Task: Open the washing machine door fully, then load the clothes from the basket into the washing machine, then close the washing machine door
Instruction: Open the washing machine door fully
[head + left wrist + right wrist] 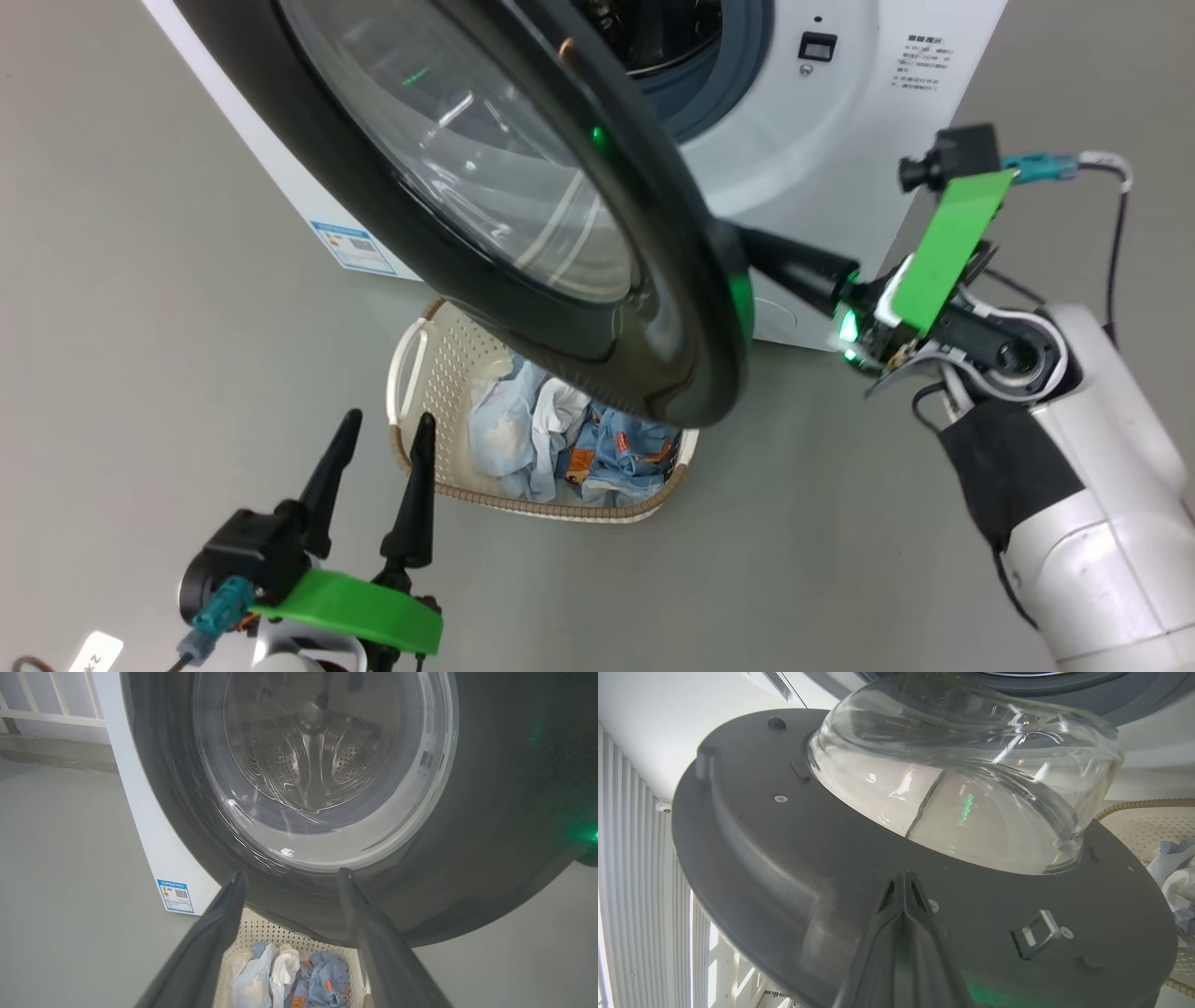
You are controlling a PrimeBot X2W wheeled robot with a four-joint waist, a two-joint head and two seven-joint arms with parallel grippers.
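Grey floor (140,280), 1 basket (446,355), 3 clothes (560,439); left gripper (389,420) spread, right gripper (903,891) closed.

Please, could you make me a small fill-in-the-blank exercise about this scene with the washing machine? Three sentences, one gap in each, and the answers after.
1. The left gripper hangs ____, holding nothing.
2. The right gripper is ____, its tips at the grey inner face of the washing machine door.
3. The clothes all lie in the cream ____.

Missing words: open; shut; basket.
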